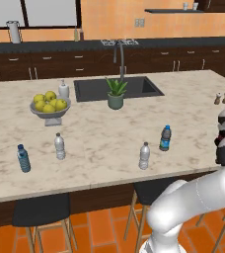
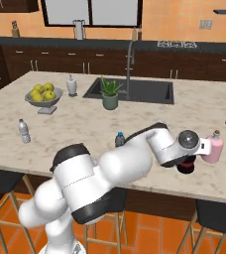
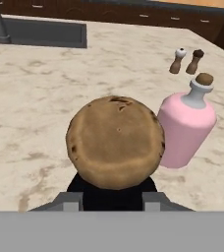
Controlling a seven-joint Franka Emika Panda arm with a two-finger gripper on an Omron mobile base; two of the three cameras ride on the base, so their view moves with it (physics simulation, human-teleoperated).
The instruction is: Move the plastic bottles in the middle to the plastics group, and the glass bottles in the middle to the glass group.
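The pincer [image 2: 188,166] is closed on the dark, near-black glass bottle [image 3: 115,142] with a brown cork-like stopper. The hand view looks straight down on that stopper, with the dark shoulders of the bottle just below it between the finger tips. In the right base view the bottle sits under the wrist at the right end of the marble-patterned desk [image 2: 85,124], just beside the pale pink bottle [image 2: 213,147] with a lighter neck and brown stopper. The two look close but apart; I cannot tell whether the dark bottle's base rests on the desk or hangs just above it.

As a judgement, this glass bottle will be stiff, fairly heavy for its size, smooth and breakable. A grip on the narrow neck or just under the stopper keeps it upright, but it could swing or slip, so it should be set down gently and kept from knocking the pink one.

Two small brown shakers [image 3: 186,61] stand farther back. Still in the middle are the clear ribbed water bottle [image 1: 144,156] with a white cap and the dark bottle [image 1: 165,138] with blue label and cap. Both are light and likely to tip or crush, so they are best taken around the body. At the left edge stand another clear bottle [image 1: 59,146] and a blue bottle [image 1: 23,158].
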